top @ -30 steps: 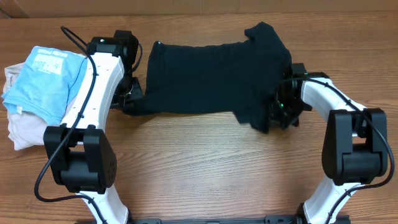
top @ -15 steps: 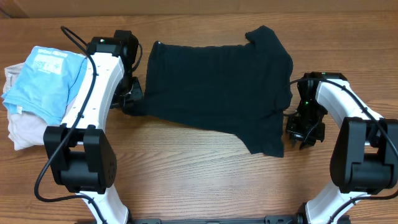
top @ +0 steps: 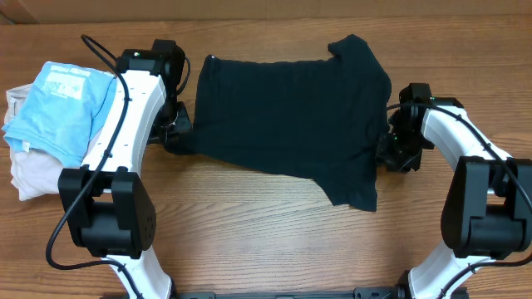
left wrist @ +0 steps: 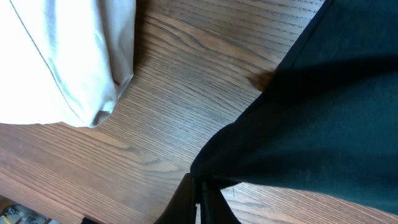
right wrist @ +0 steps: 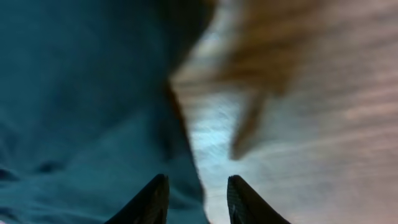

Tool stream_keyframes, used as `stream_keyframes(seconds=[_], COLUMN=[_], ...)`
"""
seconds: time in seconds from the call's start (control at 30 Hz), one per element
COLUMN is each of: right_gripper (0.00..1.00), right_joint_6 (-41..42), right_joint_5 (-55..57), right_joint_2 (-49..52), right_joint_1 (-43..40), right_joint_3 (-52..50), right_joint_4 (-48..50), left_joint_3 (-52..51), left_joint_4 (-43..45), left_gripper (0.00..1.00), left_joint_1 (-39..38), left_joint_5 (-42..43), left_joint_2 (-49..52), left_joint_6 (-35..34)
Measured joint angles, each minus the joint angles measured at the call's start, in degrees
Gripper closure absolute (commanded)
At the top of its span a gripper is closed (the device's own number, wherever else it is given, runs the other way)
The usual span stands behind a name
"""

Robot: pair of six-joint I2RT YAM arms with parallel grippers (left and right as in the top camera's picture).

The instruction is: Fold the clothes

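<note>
Left end effector (left wrist: pixel 198 191) pinches the black shirt (top: pixel 283 116) mid-flattening; your right end effector (right wrist: pixel 196 190), spread beside it, should grasp next

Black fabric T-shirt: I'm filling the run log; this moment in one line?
black fabric T-shirt unfolded | left jaws shut on it | right jaws open

Overhead was bright, even and sharp, with soft shadows. The left wrist view was crisp. The right wrist view was smeared by blur, pale glare on the tabletop (right wrist: pixel 217 143) toward six o'clock.
</note>
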Motion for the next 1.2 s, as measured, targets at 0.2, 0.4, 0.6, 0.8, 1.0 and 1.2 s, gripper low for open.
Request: stream_keyframes(seconds=[0.2,0.4,0.6,0.8,1.0,1.2], right_gripper=[0.66,0.83,0.96,0.96,0.96,0.96], right_joint_6=[-0.5,-0.8,-0.7,-0.7,-0.5,-0.9], right_joint_5=[-2.0,-3.4,-4.9,-4.9,-1.9,-1.3], right_joint_2=[0.0,-1.6,-2.1,-2.1,-2.6,-9.9], right_joint_1=[0.3,0.3,0.8,0.5,-4.5,-11.2], right_joint_3=[-2.8,-5.8,-7.4,-7.2,-0.9,14.0], right_joint_4=[1.8,5.4,7.0,6.3,-3.9,-13.1], left_joint_3=[0.0,0.0,0.0,0.0,3.5,16.0], left_joint_4=[0.0,0.0,0.0,-0.3,-2.2,-4.5], left_gripper=[0.96,0.96,0.96,0.96,0.96,0.96], left_joint_1=[0.0,0.0,0.0,0.0,0.1,0.4], left_joint_5=[0.0,0.0,0.0,0.0,-0.2,0.1], left_joint_2=[0.0,0.0,0.0,0.0,0.0,0.0], left_joint_6=[0.0,0.0,0.0,0.5,2.6,3.0])
